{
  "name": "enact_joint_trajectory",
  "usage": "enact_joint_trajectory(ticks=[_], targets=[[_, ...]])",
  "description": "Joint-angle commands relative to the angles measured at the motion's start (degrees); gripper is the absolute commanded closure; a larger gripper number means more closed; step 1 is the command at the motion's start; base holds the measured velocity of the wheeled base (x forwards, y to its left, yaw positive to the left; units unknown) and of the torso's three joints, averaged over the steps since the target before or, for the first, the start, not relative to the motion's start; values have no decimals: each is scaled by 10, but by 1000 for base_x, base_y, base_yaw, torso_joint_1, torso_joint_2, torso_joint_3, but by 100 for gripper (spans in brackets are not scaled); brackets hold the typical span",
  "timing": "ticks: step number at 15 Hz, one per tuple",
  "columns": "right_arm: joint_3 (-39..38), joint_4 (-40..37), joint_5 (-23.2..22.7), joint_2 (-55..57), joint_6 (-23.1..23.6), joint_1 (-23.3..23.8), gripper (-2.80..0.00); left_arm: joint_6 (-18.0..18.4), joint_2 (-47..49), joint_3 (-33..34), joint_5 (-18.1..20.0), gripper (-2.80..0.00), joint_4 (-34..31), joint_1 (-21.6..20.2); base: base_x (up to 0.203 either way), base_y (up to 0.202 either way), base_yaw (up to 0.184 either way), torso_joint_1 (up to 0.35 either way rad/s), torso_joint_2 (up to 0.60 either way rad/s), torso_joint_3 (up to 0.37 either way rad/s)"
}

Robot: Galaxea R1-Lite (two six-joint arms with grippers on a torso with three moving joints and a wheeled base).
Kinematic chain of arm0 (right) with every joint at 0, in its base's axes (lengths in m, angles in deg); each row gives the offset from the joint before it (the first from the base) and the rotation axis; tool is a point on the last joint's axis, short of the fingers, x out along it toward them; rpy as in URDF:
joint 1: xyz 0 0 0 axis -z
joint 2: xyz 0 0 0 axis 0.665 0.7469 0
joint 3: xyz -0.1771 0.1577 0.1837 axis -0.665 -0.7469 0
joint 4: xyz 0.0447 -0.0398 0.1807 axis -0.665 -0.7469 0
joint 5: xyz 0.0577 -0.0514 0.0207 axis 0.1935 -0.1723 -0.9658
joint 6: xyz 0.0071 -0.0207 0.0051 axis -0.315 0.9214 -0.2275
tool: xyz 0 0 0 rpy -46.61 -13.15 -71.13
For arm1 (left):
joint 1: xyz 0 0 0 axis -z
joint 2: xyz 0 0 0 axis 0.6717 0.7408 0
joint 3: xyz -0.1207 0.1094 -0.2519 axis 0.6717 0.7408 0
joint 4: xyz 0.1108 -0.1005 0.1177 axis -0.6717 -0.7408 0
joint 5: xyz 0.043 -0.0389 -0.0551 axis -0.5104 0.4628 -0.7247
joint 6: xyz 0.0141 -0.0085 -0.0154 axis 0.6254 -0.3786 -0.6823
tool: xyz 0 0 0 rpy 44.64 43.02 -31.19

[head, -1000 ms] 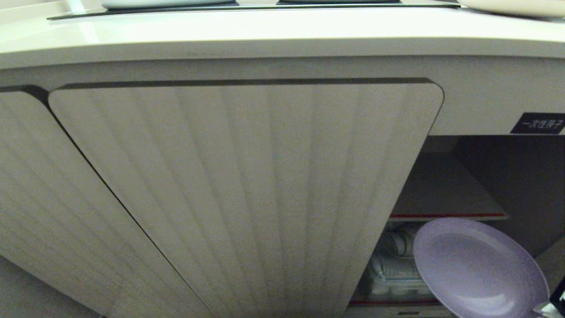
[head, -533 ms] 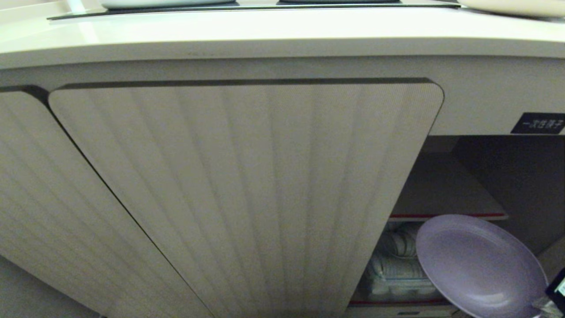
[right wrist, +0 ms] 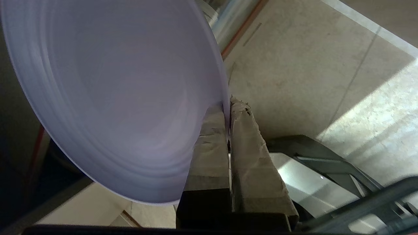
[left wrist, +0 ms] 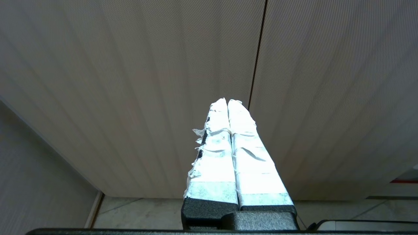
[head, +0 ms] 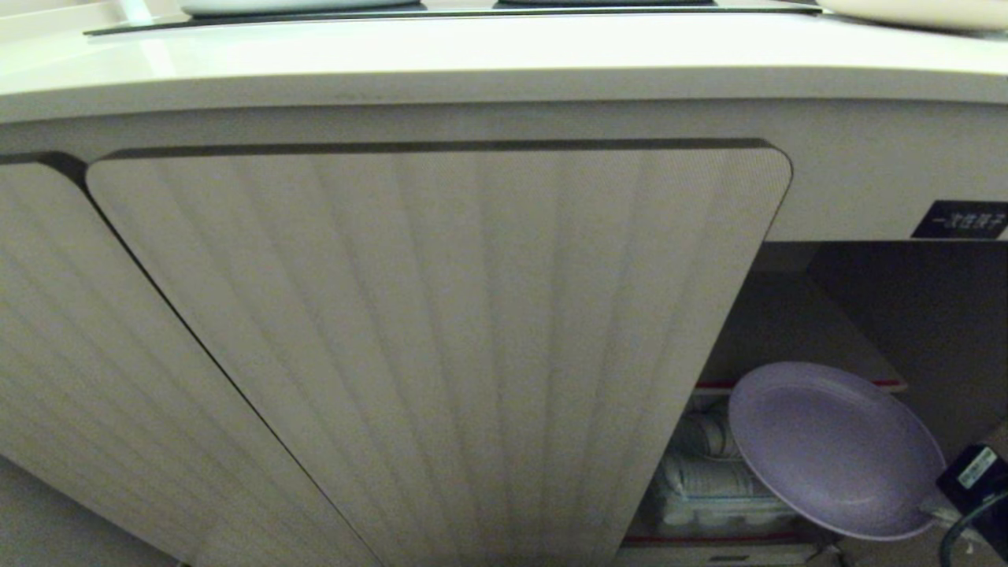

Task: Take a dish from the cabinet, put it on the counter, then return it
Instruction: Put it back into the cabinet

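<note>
The lavender dish (head: 827, 449) hangs tilted in front of the open right side of the cabinet (head: 441, 331), overlapping the red-edged inner shelf (head: 795, 346). My right gripper (head: 941, 512) is at the frame's lower right, shut on the dish's rim; in the right wrist view the taped fingers (right wrist: 243, 143) pinch the edge of the dish (right wrist: 111, 98) at the gripper (right wrist: 227, 106). The counter (head: 472, 55) runs across the top. My left gripper (left wrist: 227, 101) is shut and empty, parked facing the ribbed doors.
White stacked items (head: 709, 472) sit on the lower shelf behind the dish. A black label (head: 959, 220) is above the opening. Pale dishes (head: 921, 12) rest on the counter near the cooktop panel (head: 441, 8). Tiled floor (right wrist: 310, 58) lies below.
The dish has risen and shifted slightly left, now covering part of the red shelf edge. More of my right gripper has come into the head view.
</note>
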Motion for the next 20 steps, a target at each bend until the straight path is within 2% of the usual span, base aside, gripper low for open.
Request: enact_joint_trajectory(ticks=[1, 4, 12, 20], targets=[[3, 15, 0, 37, -3, 0, 0, 0, 0, 0, 0, 0, 0, 0, 0, 0, 0, 0, 0, 0], [16, 51, 1, 77, 0, -1, 0, 0, 0, 0, 0, 0, 0, 0, 0, 0, 0, 0, 0, 0], [100, 50, 1, 154, 1, -1, 0, 0, 0, 0, 0, 0, 0, 0, 0, 0, 0, 0, 0, 0], [113, 55, -1, 188, -8, -1, 0, 0, 0, 0, 0, 0, 0, 0, 0, 0, 0, 0, 0, 0]])
